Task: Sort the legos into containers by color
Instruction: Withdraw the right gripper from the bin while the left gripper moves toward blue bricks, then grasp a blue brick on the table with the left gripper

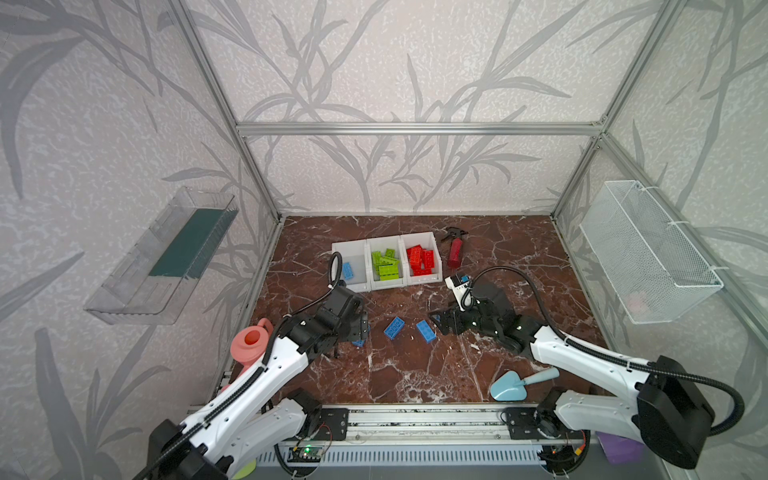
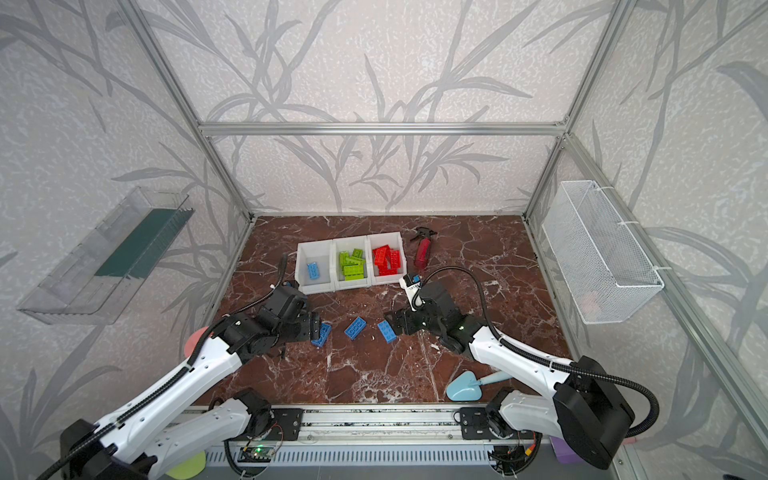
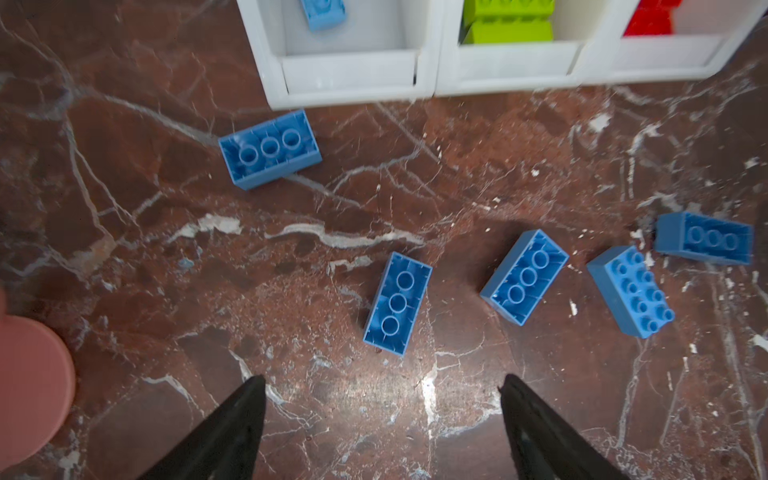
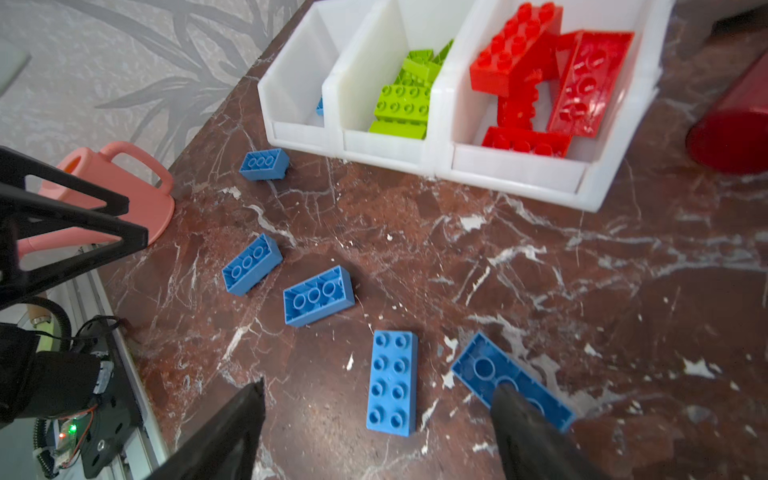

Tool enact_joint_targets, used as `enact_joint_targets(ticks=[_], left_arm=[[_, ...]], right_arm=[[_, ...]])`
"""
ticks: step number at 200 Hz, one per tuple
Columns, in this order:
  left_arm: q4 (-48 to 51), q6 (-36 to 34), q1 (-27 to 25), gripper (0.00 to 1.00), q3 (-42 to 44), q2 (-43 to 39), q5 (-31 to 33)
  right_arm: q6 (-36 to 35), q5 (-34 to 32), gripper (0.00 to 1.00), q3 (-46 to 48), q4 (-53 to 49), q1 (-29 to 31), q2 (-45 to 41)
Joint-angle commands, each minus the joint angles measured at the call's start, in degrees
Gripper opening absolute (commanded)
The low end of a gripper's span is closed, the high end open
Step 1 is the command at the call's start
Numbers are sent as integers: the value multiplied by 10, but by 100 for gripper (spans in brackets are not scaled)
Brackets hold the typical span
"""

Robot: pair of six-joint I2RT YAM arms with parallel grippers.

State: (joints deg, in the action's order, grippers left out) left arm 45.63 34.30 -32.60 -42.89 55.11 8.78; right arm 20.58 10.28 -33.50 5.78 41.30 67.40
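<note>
Reddish-brown marbled tabletop (image 1: 415, 374), boxed in by grey leaf-patterned walls. Near the middle of its back edge stands a row of three joined white bins (image 1: 419, 239). A single blue brick (image 1: 347, 270) lies in the left bin, lime green bricks (image 1: 386, 264) fill the middle one, and red bricks (image 1: 420, 259) fill the right one. A red spray bottle (image 1: 455, 251) sits just beside the right bin. A pink watering can (image 1: 249, 345) is at the left edge and a pale blue trowel (image 1: 509, 384) near the front right corner.

Loose blue bricks (image 2: 355, 327) lie between the bins and the front edge. Both top views show three of them; the arms cover the rest. The wrist views show five, among them one just in front of the left bin (image 3: 270, 149).

The left end effector (image 3: 382, 378) is open, its black fingers wide apart over bare marble, with the nearest brick (image 3: 397, 303) just ahead of them. The right end effector (image 4: 379, 386) is also spread wide and grips nothing. A studs-up brick (image 4: 392, 399) lies flat between its fingers, touching neither. One finger (image 4: 523, 424) overlaps an upside-down brick (image 4: 482, 365) in the wrist view but does not touch it.
</note>
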Motion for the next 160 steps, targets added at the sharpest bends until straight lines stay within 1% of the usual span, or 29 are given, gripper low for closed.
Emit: enact_joint_targets(ticks=[1,20,48,72,118,160], left_arm=[[-21,37,-4,88,27,26,-1],[-35,39,-5,87,38,60,-4],[-51,38,-7,86,41,101,8],[-88,33,-8,83,49,123,-7],[-123,20,-11,82,50,177,-29],[-141,19,-12,75,49,219,-35]], right_arm=[[11,-11,86,35,90,1,-40],[10,-10,87,47,103,0,-58],[4,-4,87,49,103,0,-62],[3,-5,87,50,103,0,-57],[-1,-16,87,54,107,1,-46],[-5,-15,87,54,114,0,-32]])
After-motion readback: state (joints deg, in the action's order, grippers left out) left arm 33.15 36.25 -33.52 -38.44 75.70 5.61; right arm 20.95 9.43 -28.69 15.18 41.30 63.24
